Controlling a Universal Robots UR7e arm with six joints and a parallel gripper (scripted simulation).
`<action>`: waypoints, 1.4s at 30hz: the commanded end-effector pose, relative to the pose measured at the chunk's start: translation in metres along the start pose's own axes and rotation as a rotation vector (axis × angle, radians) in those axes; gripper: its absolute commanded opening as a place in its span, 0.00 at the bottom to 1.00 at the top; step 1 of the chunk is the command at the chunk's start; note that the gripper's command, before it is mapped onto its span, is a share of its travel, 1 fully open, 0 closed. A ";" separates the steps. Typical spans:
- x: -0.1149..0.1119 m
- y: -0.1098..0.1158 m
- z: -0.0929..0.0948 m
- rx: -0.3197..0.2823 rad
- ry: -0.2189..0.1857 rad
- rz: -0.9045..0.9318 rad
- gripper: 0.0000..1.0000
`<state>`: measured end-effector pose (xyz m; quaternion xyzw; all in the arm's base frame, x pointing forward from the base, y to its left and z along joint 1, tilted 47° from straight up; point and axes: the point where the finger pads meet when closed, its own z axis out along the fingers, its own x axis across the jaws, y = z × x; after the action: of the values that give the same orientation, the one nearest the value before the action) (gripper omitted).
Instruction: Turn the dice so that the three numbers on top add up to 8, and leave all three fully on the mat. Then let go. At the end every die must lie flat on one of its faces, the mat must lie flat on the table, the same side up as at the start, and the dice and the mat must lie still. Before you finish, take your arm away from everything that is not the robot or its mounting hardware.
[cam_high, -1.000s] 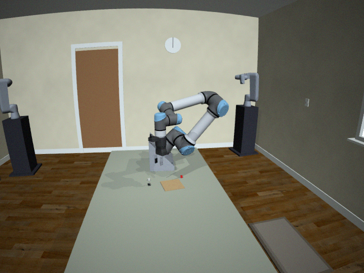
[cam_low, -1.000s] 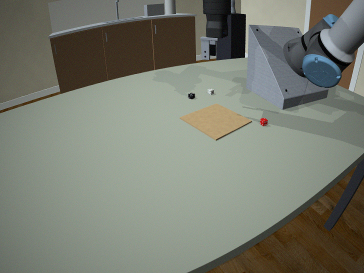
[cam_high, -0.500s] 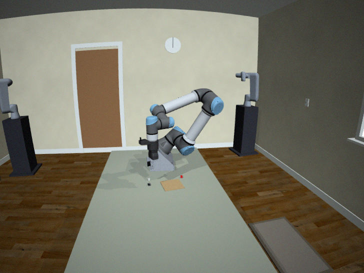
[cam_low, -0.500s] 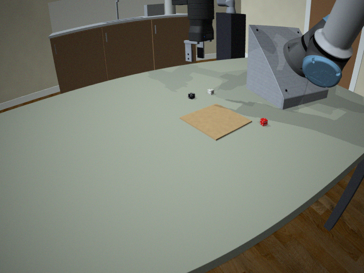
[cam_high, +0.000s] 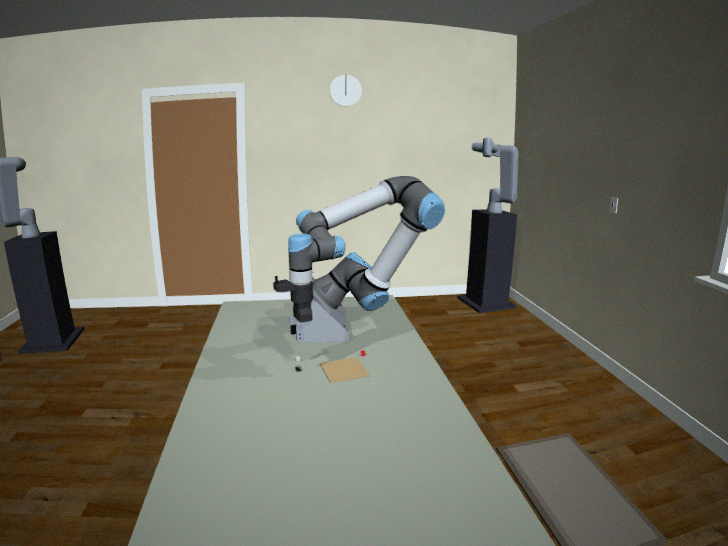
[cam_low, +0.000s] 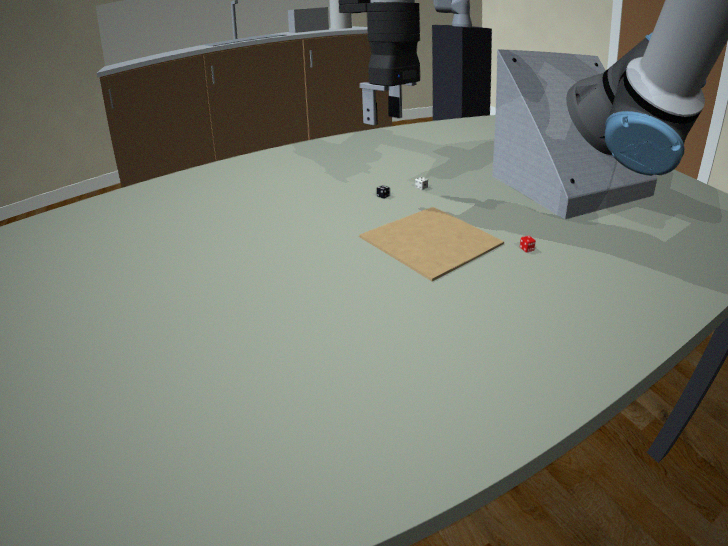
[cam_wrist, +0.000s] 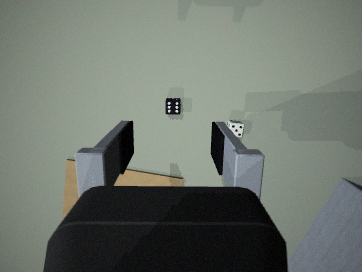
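My gripper (cam_low: 382, 118) (cam_wrist: 172, 137) is open and empty, pointing down high above the table. The black die (cam_high: 298, 368) (cam_low: 382, 191) (cam_wrist: 173, 106) lies on the table off the mat, with six pips on top; in the wrist view it is ahead of the gap between the fingers. The white die (cam_high: 298, 358) (cam_low: 421, 183) (cam_wrist: 236, 128) lies on the table near it, partly behind the right finger in the wrist view. The red die (cam_high: 362, 353) (cam_low: 527, 243) lies beside the mat's corner; its top number is unclear. The tan mat (cam_high: 345, 370) (cam_low: 432, 243) (cam_wrist: 145, 180) lies flat, bearing no dice.
The grey wedge-shaped robot base (cam_high: 322, 326) (cam_low: 529, 141) (cam_wrist: 332, 230) stands on the table (cam_high: 329, 458) (cam_low: 235, 352) behind the dice, nearest the red one. Arm shadows fall around the dice. Cabinets (cam_low: 258, 99) stand beyond the table.
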<state>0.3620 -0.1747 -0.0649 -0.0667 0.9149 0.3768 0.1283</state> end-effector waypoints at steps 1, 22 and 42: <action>-0.001 -0.002 -0.001 0.004 0.002 0.000 1.00; -0.001 -0.004 0.003 0.004 0.002 0.109 1.00; 0.001 -0.008 0.017 0.005 0.001 0.538 1.00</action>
<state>0.3632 -0.1688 -0.0791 0.1186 0.9084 0.3977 0.0498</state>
